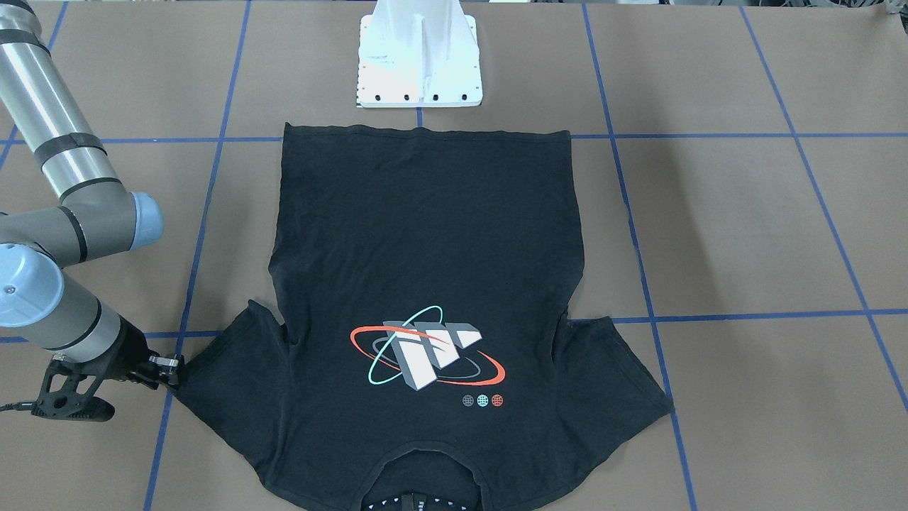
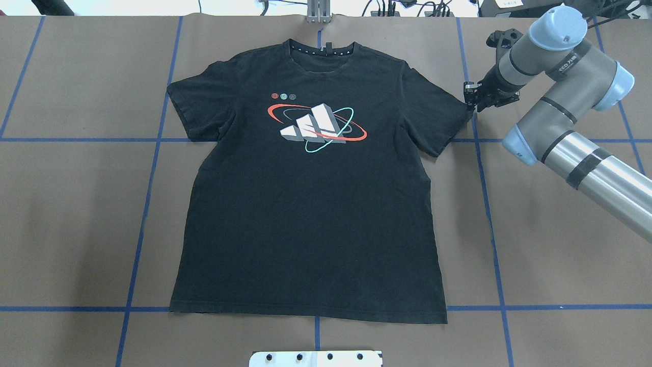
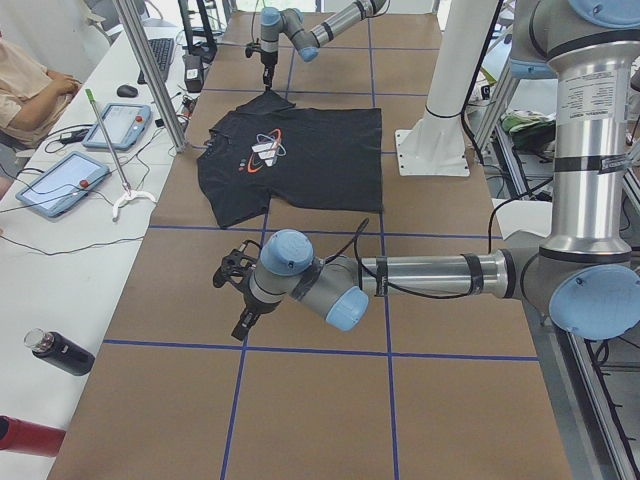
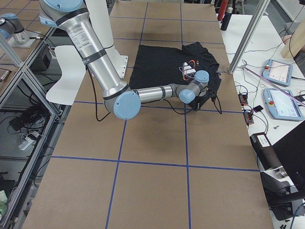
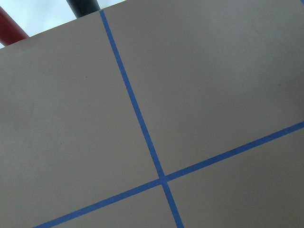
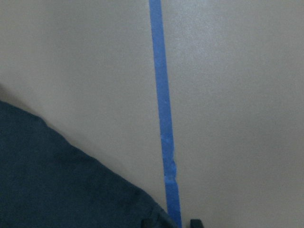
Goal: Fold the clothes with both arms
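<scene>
The left arm (image 3: 430,275), smooth grey metal tube with rounded pale blue joint caps, shows only in the side view from the tabletop's left end. There its left pincer (image 3: 244,325) hangs above bare brown paper, well apart from the shirt. I cannot tell how far it is open. Its wrist camera shows no fingers, only the matt paper-covered tabletop (image 5: 228,76) crossed by glossy blue tape (image 5: 137,118), and a red and a black cylinder beyond its edge.

The black T-shirt (image 2: 305,219) lies flat in the middle of the tabletop. It is soft cotton with faint creases, collar toward the far edge and straight hem toward the robot's edge. Its chest graphic (image 2: 316,127) faces up: angular grey-white blocks ringed by an orange and a teal oval.

At the right, the right arm (image 2: 560,132) bends over the far right part of the tabletop. The right pincer (image 2: 471,99) sits at the hem of the shirt's sleeve (image 2: 443,114). The overhead view shows the jaws. The right wrist view shows two dark fingertips (image 6: 148,222) slightly apart, with tape between them and the sleeve's curved edge reaching one tip; they hold nothing.
</scene>
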Controlling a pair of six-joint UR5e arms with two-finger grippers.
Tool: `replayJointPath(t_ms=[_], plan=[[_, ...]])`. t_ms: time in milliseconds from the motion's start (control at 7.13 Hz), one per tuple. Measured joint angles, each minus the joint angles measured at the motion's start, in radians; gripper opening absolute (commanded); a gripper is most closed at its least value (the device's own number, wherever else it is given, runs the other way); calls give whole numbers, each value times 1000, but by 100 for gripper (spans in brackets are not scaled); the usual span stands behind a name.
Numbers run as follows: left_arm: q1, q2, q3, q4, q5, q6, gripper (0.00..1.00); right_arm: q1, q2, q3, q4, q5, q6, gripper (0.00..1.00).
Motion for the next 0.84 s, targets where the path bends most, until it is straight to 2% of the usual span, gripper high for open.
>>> replayJointPath(t_ms=[421, 841], plan=[[0, 0, 0, -5, 0, 0, 99, 4, 2, 9, 0, 2, 3, 0], [0, 0, -5, -5, -1, -2, 99, 1, 36, 106, 0, 10, 136, 0]])
